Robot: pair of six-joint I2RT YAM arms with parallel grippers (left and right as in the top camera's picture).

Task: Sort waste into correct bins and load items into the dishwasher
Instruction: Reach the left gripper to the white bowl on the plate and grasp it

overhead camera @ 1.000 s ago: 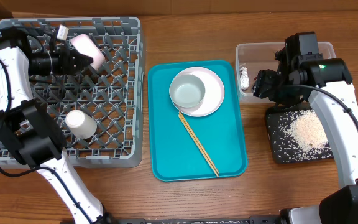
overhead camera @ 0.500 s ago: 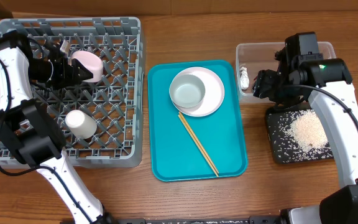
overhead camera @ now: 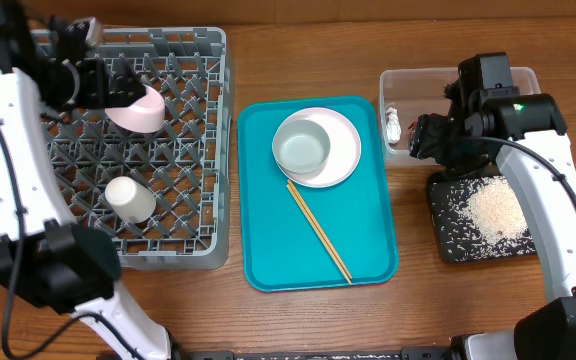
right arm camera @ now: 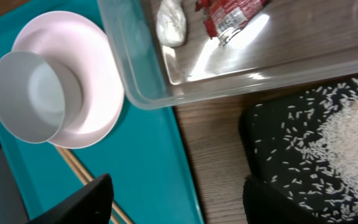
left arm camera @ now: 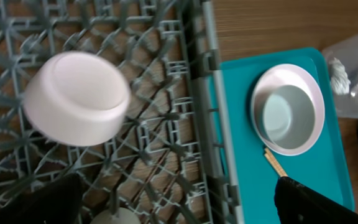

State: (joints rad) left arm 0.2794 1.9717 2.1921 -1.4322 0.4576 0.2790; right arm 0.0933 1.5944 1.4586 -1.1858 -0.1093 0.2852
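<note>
The pale pink bowl (overhead camera: 140,110) (left arm camera: 76,98) lies upside down on the lattice floor of the grey dishwasher rack (overhead camera: 198,150) (left arm camera: 194,81), touched by nothing. Just behind it my left gripper (overhead camera: 103,82) (left arm camera: 173,208) hangs open and empty. A small white cup (overhead camera: 130,198) stands in the rack too. The grey-green bowl (overhead camera: 301,148) (right arm camera: 27,96) sits on the white plate (overhead camera: 343,150) (right arm camera: 98,93), with the chopsticks (overhead camera: 318,230) beside them. My right gripper (overhead camera: 425,135) (right arm camera: 185,205) is open and empty over the tub's near edge. The wrapper (right arm camera: 229,15) and tissue (right arm camera: 171,22) lie in the clear tub (right arm camera: 142,93).
The plate, bowl and chopsticks rest on a teal tray (overhead camera: 268,250). The black tray (overhead camera: 453,235) (right arm camera: 266,130) holds a pile of rice (overhead camera: 495,212) (right arm camera: 344,134), right of the teal tray and in front of the clear tub (overhead camera: 403,82).
My left gripper opened and let go of the pink bowl, which now rests in the rack. The gripper drew back toward the rack's far left. The right arm stayed put.
</note>
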